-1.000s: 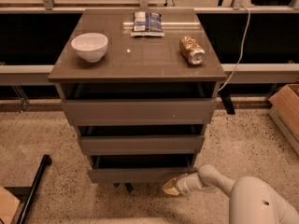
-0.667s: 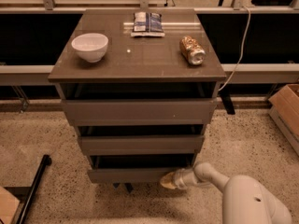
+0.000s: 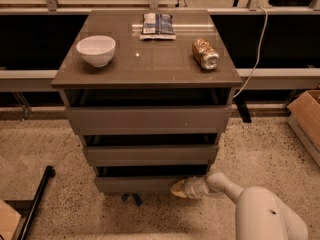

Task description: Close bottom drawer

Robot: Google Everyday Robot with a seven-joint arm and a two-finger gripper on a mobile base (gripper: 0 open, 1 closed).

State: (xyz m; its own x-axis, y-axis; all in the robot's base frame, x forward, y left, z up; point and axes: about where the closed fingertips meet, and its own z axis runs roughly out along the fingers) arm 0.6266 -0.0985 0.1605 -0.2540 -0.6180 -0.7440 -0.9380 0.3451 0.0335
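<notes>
My gripper (image 3: 179, 189) is low on the right of the cabinet, its tan tip at the lower right part of the bottom drawer (image 3: 140, 184). The jaws are slightly open. I cannot tell whether the tip touches the front or stops just short of it. My white, rounded arm runs back to the lower right corner.

The bottom drawer is the lowest of three flat, handleless, grey-brown fronts. A dark strip of its inside shows above the front. Nothing lies between my gripper and the front.

On the smooth, glossy worktop (image 3: 150, 69) a white bowl (image 3: 96, 50) stands to the left. A blue and white packet (image 3: 156, 25) lies flat at the back, and a gold-patterned can (image 3: 206, 54) lies on its side to the right.

A white cable (image 3: 256, 44) hangs down past the right edge. A cardboard box (image 3: 306, 118) sits on the speckled floor (image 3: 60, 149) at far right, and a black bar (image 3: 36, 200) slants across the lower left.
</notes>
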